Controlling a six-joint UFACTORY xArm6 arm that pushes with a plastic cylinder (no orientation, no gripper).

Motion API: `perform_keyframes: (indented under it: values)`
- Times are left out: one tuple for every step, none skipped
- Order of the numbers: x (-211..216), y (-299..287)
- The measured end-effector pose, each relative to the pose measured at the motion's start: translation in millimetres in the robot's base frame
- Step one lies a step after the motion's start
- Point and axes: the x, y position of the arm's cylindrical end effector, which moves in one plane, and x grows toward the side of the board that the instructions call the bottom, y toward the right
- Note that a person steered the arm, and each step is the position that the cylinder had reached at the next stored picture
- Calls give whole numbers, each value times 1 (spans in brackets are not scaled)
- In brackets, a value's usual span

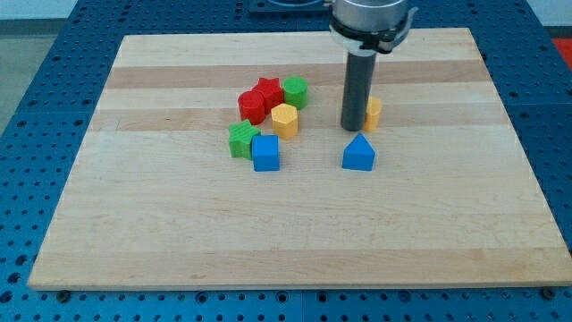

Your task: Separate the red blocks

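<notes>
Nearest the view's bottom, the wooden board (295, 250) lies bare across its lower half, resting on a blue perforated table (27, 179); the first things met going up are two blue blocks well apart — a blue square block (265, 153) to the view's left and a blue house-shaped block (358, 154) to the view's right; touching the blue square block on its left is a green star-shaped block (240, 139); just above the blue square block sits a yellow hexagonal block (284, 120); further up lies the pair the task concerns — a red hexagonal block (252, 106) and a red star-shaped block (268, 92), pressed against each other, the star at the upper right of the hexagon, both at the top left of the cluster; a green cylindrical block (296, 91) touches the red star's right side; over on the view's right, my tip (352, 130) stands just above the blue house-shaped block and well to the right of the red blocks, touching neither; the rod has no jaws to open or close — it is a plain dark cylinder; a second yellow block (373, 113), its shape unclear, is half hidden just behind and right of the rod; farthest back, the arm's grey housing (371, 18) rises out of the view's top.
</notes>
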Motion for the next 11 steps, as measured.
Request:
perform_keyframes:
  values:
    - [-4,3]
    - [-7,-19]
    - [-12,-54]
    - [-18,-70]
    - [-25,-71]
    - [-29,-77]
    - [-30,-89]
    - [-30,-97]
    - [-30,-112]
    - [-34,-134]
    - [-41,-156]
